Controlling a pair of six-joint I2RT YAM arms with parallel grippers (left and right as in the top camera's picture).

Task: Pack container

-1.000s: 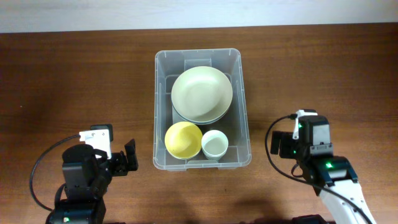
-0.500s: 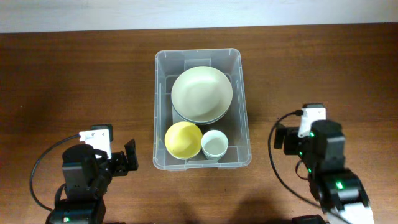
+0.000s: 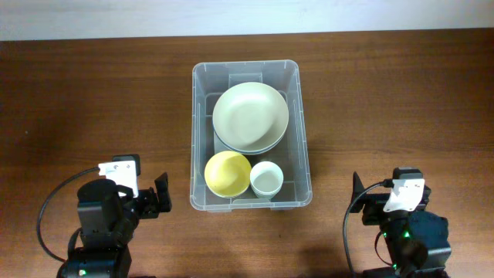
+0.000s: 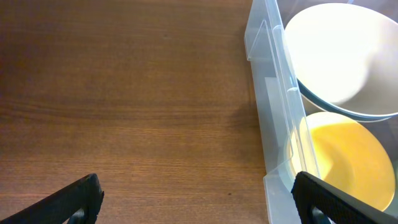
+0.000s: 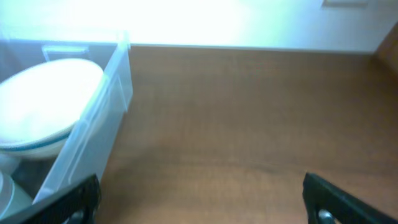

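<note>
Sitting mouth-up, container (image 3: 245, 68) long axis near-far, seemingly square to table (image 3: 93, 100)

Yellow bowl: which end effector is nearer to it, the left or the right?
Left. The left end effector hangs outside the container wall beside the yellow bowl; the right end effector is farther, beyond the opposite wall.
</note>
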